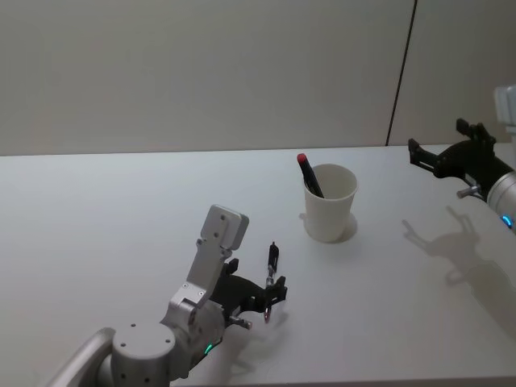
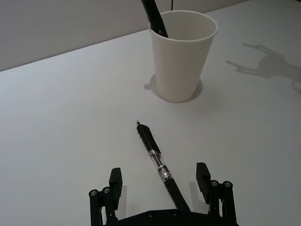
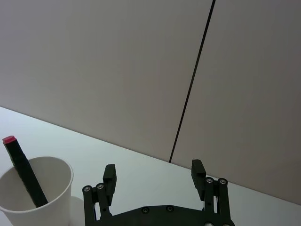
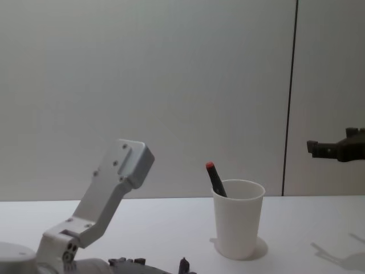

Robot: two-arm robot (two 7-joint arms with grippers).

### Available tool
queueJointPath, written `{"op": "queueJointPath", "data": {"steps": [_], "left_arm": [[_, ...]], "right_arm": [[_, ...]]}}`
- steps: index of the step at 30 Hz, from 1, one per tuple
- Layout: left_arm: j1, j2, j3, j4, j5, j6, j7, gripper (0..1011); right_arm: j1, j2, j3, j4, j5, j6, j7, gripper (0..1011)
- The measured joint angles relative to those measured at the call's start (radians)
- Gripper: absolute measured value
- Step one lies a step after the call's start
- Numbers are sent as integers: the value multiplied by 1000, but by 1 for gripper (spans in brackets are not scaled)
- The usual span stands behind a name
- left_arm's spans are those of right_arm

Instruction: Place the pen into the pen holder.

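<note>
Lying flat on the worktop (image 1: 121, 218), the pen (image 2: 151, 149) is found in front of the cup (image 2: 181, 61), well apart from it, with its clicker end pointed past the cup's left side. The left tool (image 2: 159, 169) is set low over the pen's near half, its fingers spread to either side and touching neither flank. This placement is judged to be a straddle made ready for a pinch, so that the pen can be closed on across its barrel and then lifted. The cup stands upright near the middle of the worktop, and a red-capped pen (image 1: 309, 176) is already leaned inside it against the rim. Room is left beside that one for a second pen. The right tool (image 3: 153, 166) is held high and off to the right of the cup, its fingers also spread and holding nothing; it is judged to be parked clear of the left arm's path.

The pen's near end is covered by the left tool's body, so it cannot be told whether it is touched there. The lower part of the red-capped pen is hidden by the cup wall. In the chest view the left tool is cut off by the lower edge.
</note>
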Motion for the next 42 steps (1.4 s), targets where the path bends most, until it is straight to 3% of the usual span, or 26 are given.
{"op": "queueJointPath", "data": {"steps": [22, 42], "left_arm": [[-38, -31, 2, 68, 37, 39, -56, 1000], [-41, -43, -1, 89, 26, 32, -56, 1000]], "right_arm": [[0, 0, 0, 0, 0, 0, 0, 1001], [0, 0, 0, 0, 0, 0, 0, 1002]]}}
